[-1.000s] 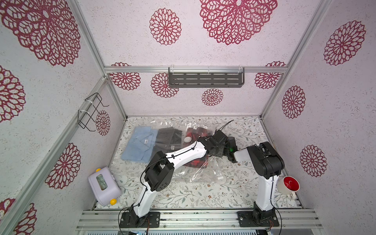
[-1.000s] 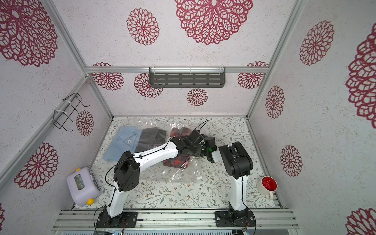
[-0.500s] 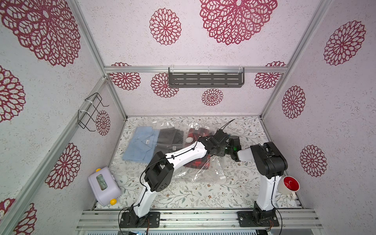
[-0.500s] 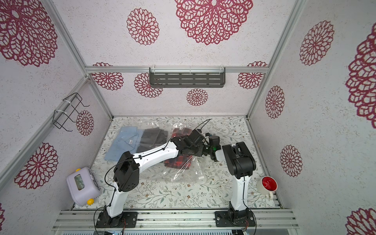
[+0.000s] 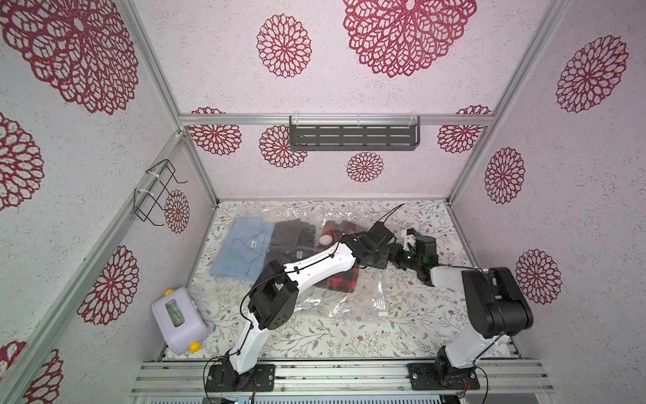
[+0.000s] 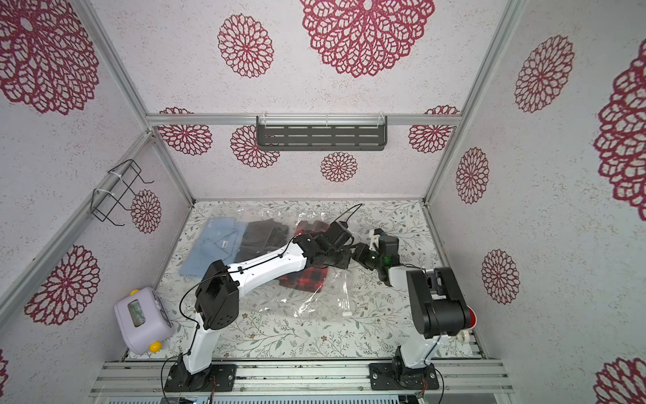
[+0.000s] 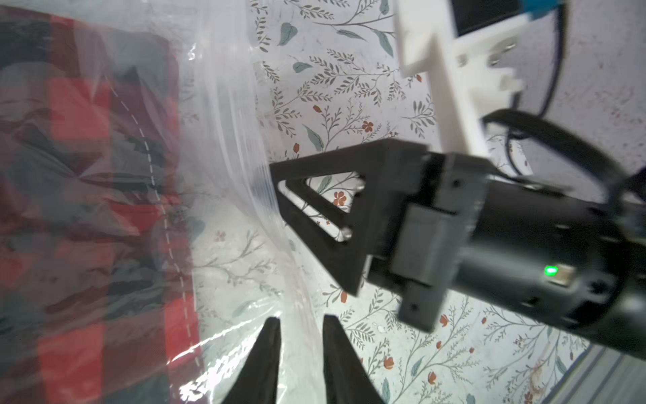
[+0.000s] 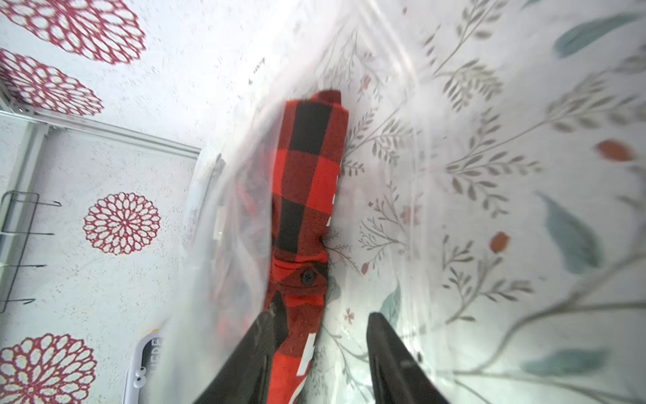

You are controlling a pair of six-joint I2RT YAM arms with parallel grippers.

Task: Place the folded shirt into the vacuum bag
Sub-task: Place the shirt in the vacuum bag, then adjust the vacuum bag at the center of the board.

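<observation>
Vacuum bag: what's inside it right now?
A red-and-black checked shirt lies inside the vacuum bag, seen through the clear plastic. The left arm covers the shirt's middle. Whether the dark shirt beside it is also inside, I cannot tell.

In both top views the left arm (image 5: 314,262) lies across the plaid shirt (image 5: 341,283) and hides the shirt's middle. In the left wrist view only the tips of the left claw (image 7: 300,319) show; the rest is cropped by the edge. Whether the vacuum bag (image 7: 223,140) film running between the tips touches them is unclear. The shirt is hazy behind that film. The right claw (image 8: 323,313) is cropped too, and the film beside the shirt is smeared. Well right of the shirt, a red thing (image 6: 470,316) sits mostly behind the right arm (image 6: 437,304).
</observation>
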